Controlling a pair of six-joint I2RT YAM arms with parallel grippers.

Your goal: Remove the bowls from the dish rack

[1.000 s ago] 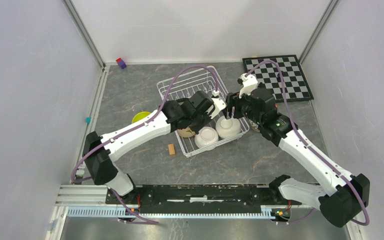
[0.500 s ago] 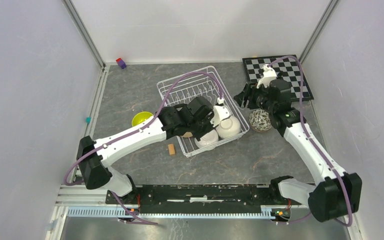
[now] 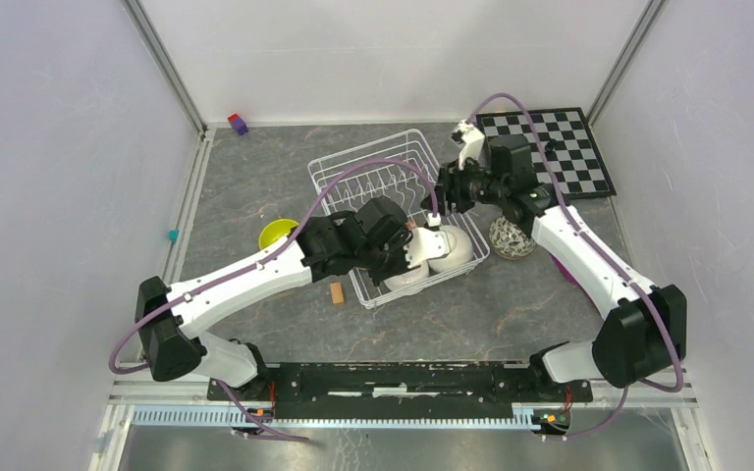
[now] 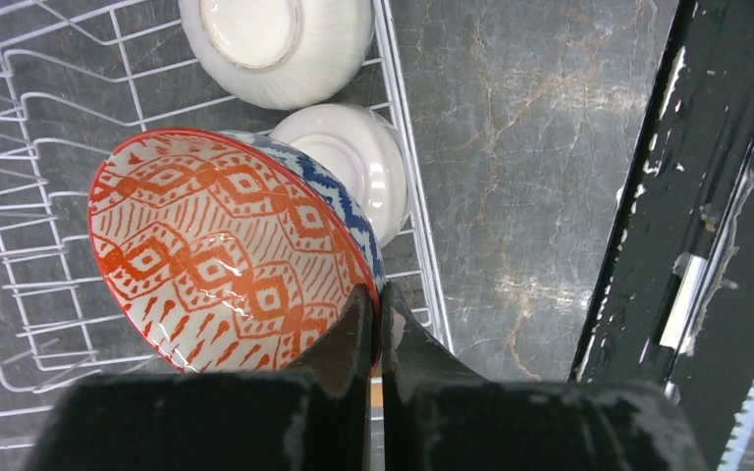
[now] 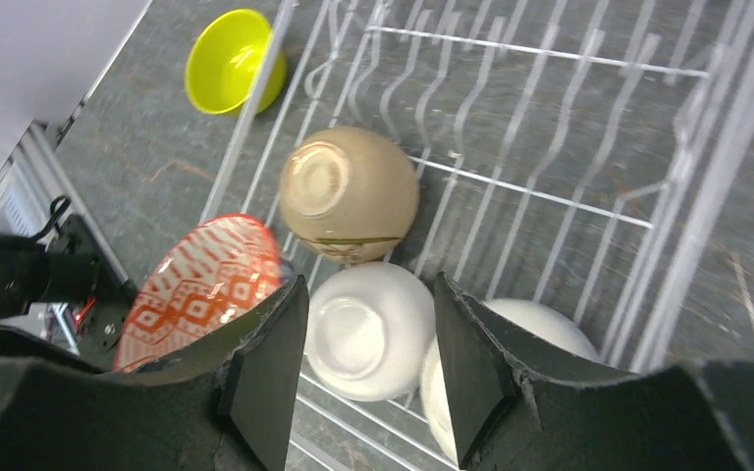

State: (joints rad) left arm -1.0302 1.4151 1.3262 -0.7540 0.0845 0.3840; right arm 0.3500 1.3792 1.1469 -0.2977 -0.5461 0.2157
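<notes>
Red-patterned bowl (image 4: 226, 255) is pinched at its rim by the left gripper (image 4: 378, 309) above the dish rack (image 5: 550, 196); the right gripper (image 5: 370, 294) is held open, empty, over it.

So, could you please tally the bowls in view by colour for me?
Plain white round bowls: 2
Tan round bowl: 1
Lime-yellow round bowl: 1
Red-and-blue patterned round bowl: 1
Dark-speckled round bowl: 1
Total: 6
</notes>
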